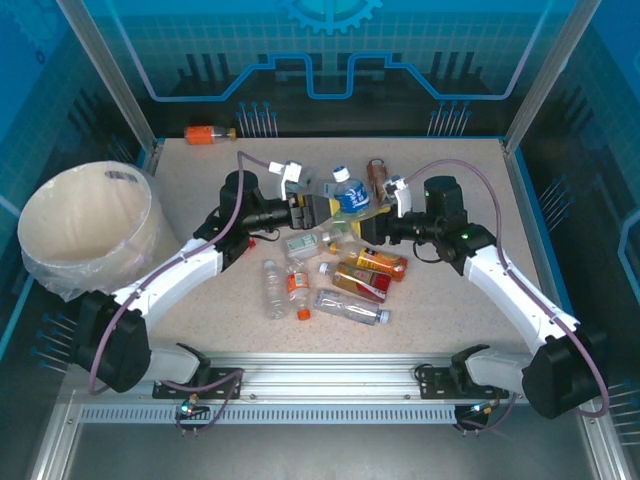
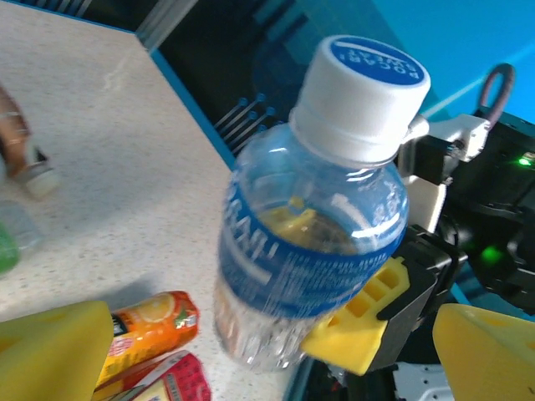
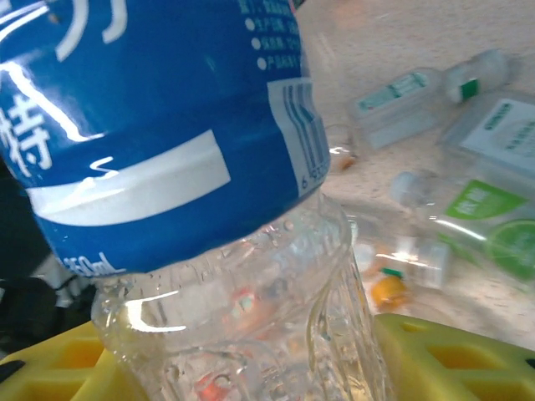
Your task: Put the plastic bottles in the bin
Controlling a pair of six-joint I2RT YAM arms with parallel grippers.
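Observation:
A clear bottle with a blue label and white cap (image 1: pixel 347 190) stands tilted at the middle of the table, between both grippers. My right gripper (image 1: pixel 373 214) is shut on its ribbed lower part (image 3: pixel 251 317), a yellow finger (image 3: pixel 451 359) on each side. My left gripper (image 1: pixel 320 210) faces it from the left, open wide; its yellow fingers (image 2: pixel 50 351) stand well apart from the bottle (image 2: pixel 309 251). Several more plastic bottles (image 1: pixel 340 275) lie in a pile in front of the grippers. The bin (image 1: pixel 135 235), cream-white with a bag liner, stands at the left edge.
A brown bottle (image 1: pixel 376 178) lies just behind the grippers. An orange bottle (image 1: pixel 210 133) lies at the back beyond the table's raised edge. An orange-labelled bottle (image 2: pixel 146 322) lies in front of my left gripper. Metal frame posts stand at the back corners.

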